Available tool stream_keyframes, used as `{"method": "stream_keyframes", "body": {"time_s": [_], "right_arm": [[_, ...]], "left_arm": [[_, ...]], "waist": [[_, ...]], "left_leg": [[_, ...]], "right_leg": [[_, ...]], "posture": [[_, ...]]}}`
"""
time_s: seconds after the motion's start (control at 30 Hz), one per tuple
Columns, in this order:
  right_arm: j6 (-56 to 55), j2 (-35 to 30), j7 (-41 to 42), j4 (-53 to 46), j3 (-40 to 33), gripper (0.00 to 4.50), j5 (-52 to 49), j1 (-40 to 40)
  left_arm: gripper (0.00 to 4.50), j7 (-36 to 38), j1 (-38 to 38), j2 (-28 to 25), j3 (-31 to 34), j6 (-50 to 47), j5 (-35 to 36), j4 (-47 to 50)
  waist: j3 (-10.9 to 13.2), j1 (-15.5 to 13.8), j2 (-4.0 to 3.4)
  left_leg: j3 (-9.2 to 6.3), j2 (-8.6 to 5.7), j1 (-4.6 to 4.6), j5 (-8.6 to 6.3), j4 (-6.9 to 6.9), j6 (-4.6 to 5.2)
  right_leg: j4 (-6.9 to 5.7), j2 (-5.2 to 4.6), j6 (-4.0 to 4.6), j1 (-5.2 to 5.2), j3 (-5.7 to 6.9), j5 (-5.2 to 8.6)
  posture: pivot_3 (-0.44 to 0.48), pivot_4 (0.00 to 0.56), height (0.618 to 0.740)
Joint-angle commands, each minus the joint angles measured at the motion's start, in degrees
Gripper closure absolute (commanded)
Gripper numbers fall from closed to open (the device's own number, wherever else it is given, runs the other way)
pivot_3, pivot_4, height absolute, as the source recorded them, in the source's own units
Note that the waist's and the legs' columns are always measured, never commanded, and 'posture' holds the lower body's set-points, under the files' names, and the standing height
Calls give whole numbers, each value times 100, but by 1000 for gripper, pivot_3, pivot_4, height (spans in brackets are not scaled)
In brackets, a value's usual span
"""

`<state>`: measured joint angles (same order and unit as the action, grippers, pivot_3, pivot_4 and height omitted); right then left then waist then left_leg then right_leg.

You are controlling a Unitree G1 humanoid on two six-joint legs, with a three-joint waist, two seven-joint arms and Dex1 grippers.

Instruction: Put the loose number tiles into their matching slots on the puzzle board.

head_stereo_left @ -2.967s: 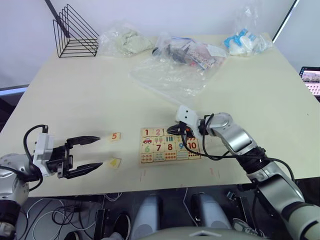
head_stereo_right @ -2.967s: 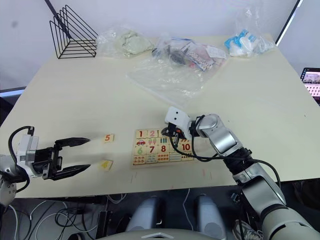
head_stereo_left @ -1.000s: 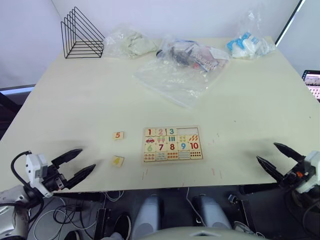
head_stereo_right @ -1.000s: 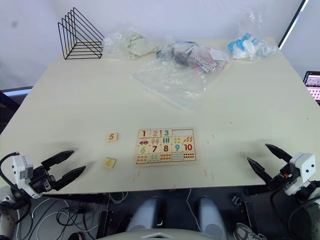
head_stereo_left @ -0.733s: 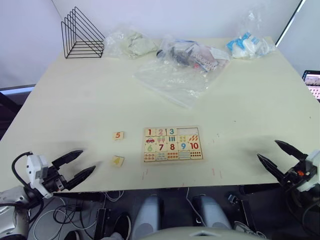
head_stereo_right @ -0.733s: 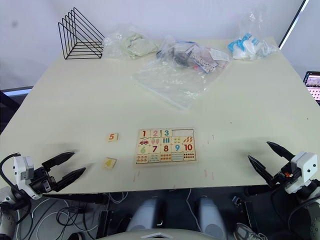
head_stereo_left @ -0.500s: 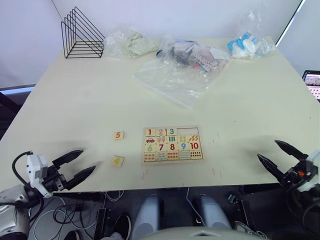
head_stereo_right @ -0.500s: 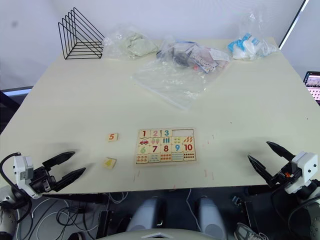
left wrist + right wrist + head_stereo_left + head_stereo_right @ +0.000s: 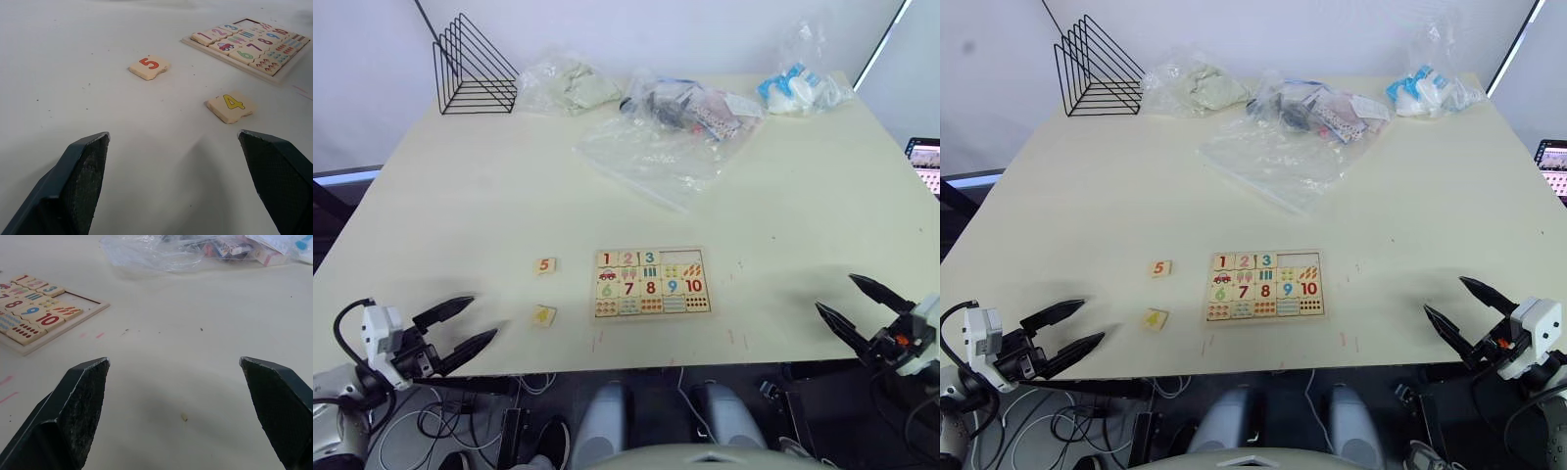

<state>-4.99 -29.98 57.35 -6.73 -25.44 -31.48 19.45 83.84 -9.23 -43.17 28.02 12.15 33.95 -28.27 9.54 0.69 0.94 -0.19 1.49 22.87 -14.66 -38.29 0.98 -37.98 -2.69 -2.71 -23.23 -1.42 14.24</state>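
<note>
The wooden puzzle board point(image 9: 651, 282) lies near the table's front edge, most number tiles seated, with empty slots at its top right. Two loose tiles rest left of it: a red 5 tile point(image 9: 544, 265) point(image 9: 148, 66) and a yellow 4 tile point(image 9: 542, 316) point(image 9: 230, 105). My left gripper point(image 9: 456, 325) point(image 9: 176, 183) hovers open at the front left edge, a little short of the 4 tile. At the front right edge my right gripper point(image 9: 860, 309) point(image 9: 178, 416) is also open and holds nothing, well right of the board point(image 9: 39, 308).
A black wire rack point(image 9: 472, 67) stands at the back left. Clear plastic bags with items point(image 9: 671, 127) lie across the back middle, another bag point(image 9: 800, 86) at the back right. A laptop point(image 9: 925, 157) sits off the right edge.
Both arms have stayed almost still over the last second; the left gripper has dipped slightly toward the table edge. Three seconds ago the right gripper was at the board and has since pulled back.
</note>
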Motion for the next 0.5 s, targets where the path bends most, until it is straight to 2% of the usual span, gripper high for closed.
{"method": "stream_keyframes", "body": {"time_s": [0.03, 0.4, 0.5], "right_arm": [[-95, -43, 51, -129, -46, 29, -86, -22], [244, -392, 765, -463, 35, 29, -570, -17], [270, -538, 1028, -446, 100, 29, -617, -91]], "left_arm": [[0, 87, -12, -86, 197, 109, 54, 58], [0, 834, 491, -766, -307, -40, -243, 193], [0, 866, 587, -1039, -728, 47, -143, 170]], "waist": [[0, 0, 0], [-1, -8, 0], [-1, -4, 1]], "left_leg": [[0, 0, 0, 0, 0, 0], [2, -1, -1, 0, 0, 0], [2, -2, -1, 0, 0, 0]], "right_leg": [[0, 0, 0, 0, 0, 0], [0, 0, 0, 2, 1, 0], [0, 0, -1, 2, 2, -1]], "posture": [[0, 150, 740], [0, 150, 740], [0, 150, 740]]}}
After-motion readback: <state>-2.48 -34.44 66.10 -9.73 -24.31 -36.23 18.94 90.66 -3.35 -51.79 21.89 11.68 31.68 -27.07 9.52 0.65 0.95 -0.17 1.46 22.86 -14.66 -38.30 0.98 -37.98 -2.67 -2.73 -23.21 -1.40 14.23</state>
